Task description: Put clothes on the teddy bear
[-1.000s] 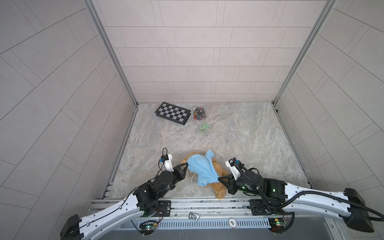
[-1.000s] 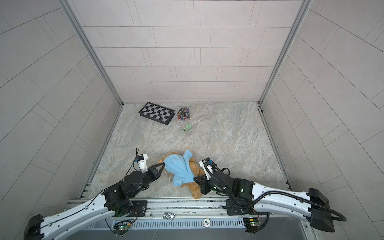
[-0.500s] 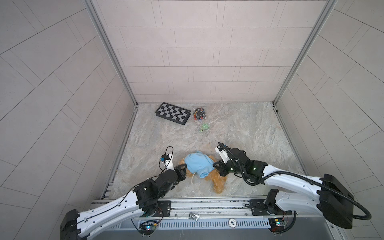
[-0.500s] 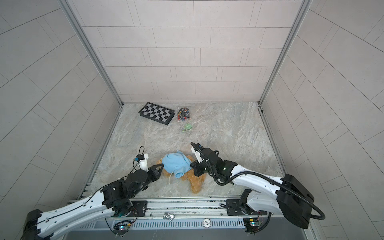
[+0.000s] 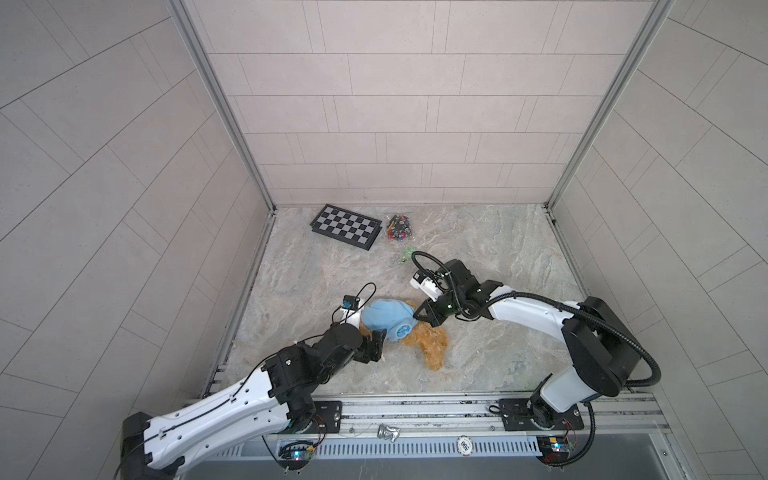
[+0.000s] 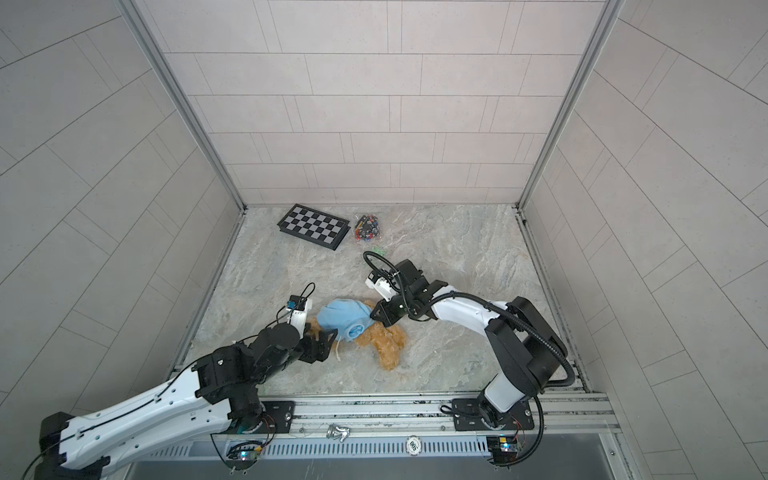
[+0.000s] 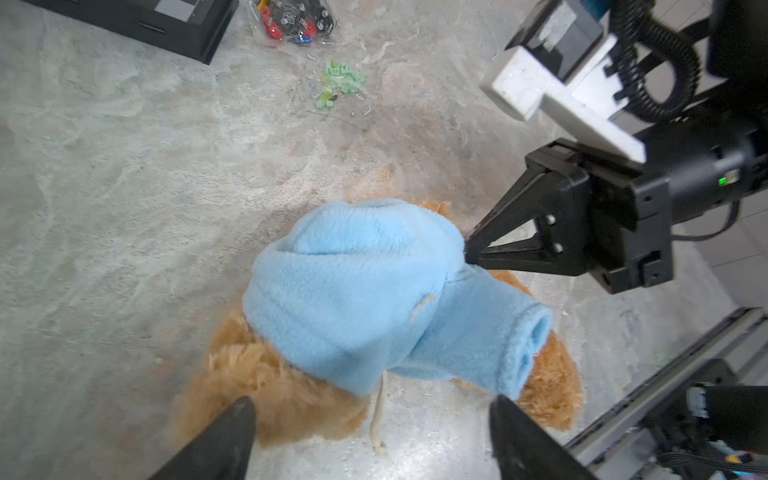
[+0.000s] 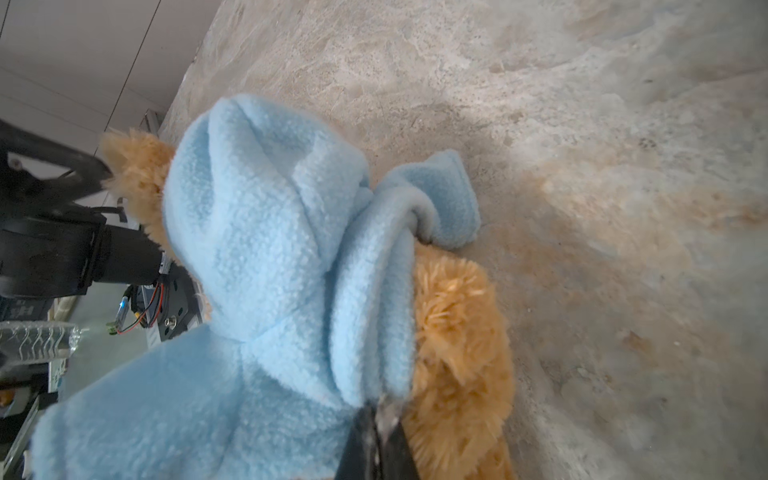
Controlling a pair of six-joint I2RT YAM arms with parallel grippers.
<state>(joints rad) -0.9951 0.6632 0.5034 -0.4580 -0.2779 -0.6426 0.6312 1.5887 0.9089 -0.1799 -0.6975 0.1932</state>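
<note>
— Where is the teddy bear (image 5: 432,345)?
— At the near middle of the table (image 5: 511,245), with the blue hoodie (image 5: 384,318) over its upper part. The right gripper (image 5: 417,318) is clamped on the hoodie; the left gripper (image 5: 380,347) is apart, beside the bear.

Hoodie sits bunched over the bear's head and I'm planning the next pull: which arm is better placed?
Right. The right gripper is shut on the edge of the hoodie; the left gripper is open near the bear, gripping nothing.

Bright, even light — soft shadows, wide-angle warp, blurred edges
</note>
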